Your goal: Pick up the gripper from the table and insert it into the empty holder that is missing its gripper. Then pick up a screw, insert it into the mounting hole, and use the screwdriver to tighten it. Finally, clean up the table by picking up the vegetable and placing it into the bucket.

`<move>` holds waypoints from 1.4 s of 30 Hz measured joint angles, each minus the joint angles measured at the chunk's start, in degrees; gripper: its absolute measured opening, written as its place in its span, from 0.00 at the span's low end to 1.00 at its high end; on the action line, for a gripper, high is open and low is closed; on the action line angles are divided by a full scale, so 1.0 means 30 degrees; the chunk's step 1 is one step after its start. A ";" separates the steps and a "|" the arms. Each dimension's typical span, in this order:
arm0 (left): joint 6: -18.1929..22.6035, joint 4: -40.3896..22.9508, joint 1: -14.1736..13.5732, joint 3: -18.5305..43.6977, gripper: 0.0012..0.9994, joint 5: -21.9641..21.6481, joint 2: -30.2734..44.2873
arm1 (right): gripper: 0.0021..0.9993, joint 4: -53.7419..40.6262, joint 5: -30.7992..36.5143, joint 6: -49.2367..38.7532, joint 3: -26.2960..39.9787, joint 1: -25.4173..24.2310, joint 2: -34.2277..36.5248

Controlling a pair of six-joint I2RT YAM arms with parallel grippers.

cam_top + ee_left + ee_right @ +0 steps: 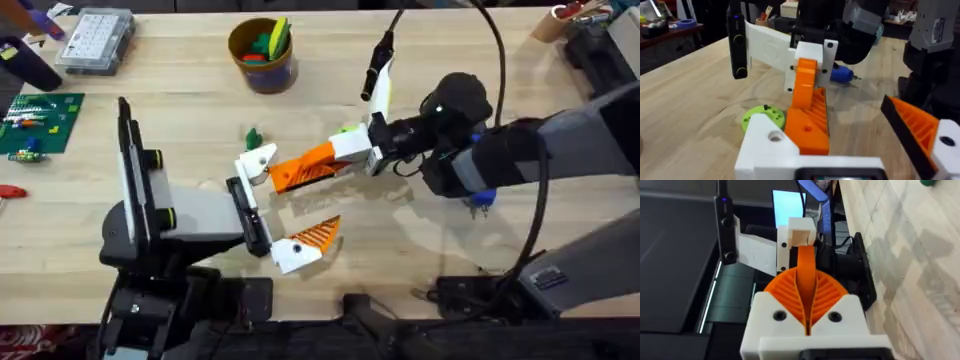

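One bucket (262, 55), two white holders (258, 164), two orange ribbed pieces (305, 170), one clear parts box (95, 40), one green circuit board (38, 122)

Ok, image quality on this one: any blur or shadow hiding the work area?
Overhead: evenly lit, the orange gripper readable, soft shadows on the table. Left wrist: foreground white holder soft, background blurred. Right wrist: table grain sharp, dark area behind the gripper unreadable.

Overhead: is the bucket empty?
No. The bucket at the table's far side holds green, yellow and red items.
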 joint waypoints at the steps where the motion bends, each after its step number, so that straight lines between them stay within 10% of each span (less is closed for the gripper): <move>1: 0.0000 0.0006 0.0000 0.0000 0.99 0.0006 0.0000 | 0.02 0.0000 -0.0016 0.0072 0.0000 -0.0010 0.0000; 42: 0.0066 -0.0124 0.0000 0.0007 0.99 0.0073 0.0000 | 0.02 0.1435 -0.1300 0.1316 0.0889 -0.0033 0.0036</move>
